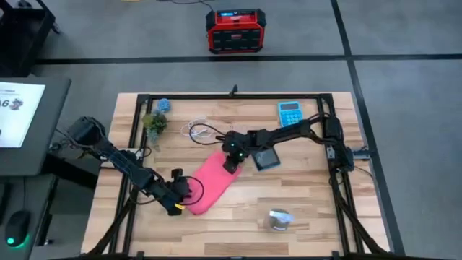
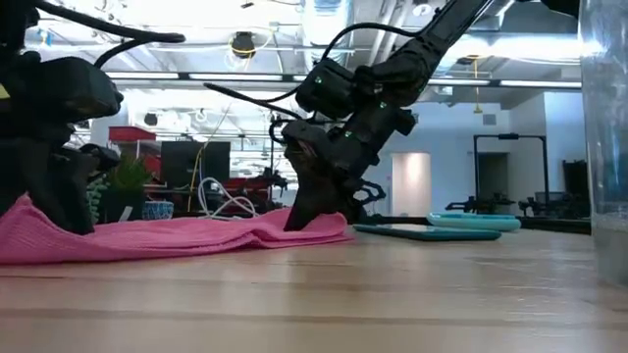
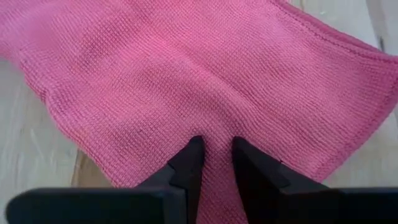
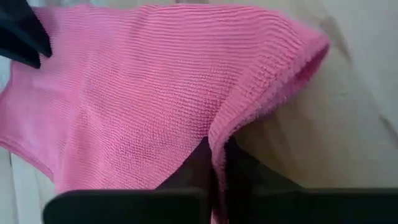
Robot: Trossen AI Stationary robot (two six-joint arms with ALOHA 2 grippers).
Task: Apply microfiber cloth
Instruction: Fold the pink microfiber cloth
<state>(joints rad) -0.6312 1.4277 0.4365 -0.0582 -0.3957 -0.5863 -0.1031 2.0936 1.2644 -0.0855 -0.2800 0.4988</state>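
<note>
Cloth: microfiber cloth [image 1: 211,183], pink, is lying on the wooden table [image 1: 310,209] near mid-table, stretching diagonally btwn both grippers; in low view [image 2: 167,235] it's sagging flat on the wood w/ ends raised slightly.
Left gripper: left gripper [image 1: 175,196] is sitting at the cloth's near-left end, fingers [image 3: 189,163] pinching a fold of fabric btwn them; cloth is puckering toward the pinch in left wrist view [image 3: 211,81].
Right gripper: right gripper [image 1: 231,162] is sitting at the cloth's far-right end, fingers closing tight on the cloth edge; right wrist view is showing the hem [image 4: 273,93] folding over and running down into the narrow slit btwn the fingers [image 4: 239,165].
Phone: dark phone [image 1: 266,158] is lying just beside the right gripper, on its right; not touching cloth as far as the high view shows.
Calculator: blue calculator [image 1: 289,113] is resting toward the table's far side, well apart from cloth.
Other items: small plant [image 1: 154,123] and white cable [image 1: 198,131] are lying far-left; a clear cup [image 1: 280,219] is standing near the front edge, right of ctr.
Floor: red/black box [image 1: 233,31] is sitting beyond the table.
</note>
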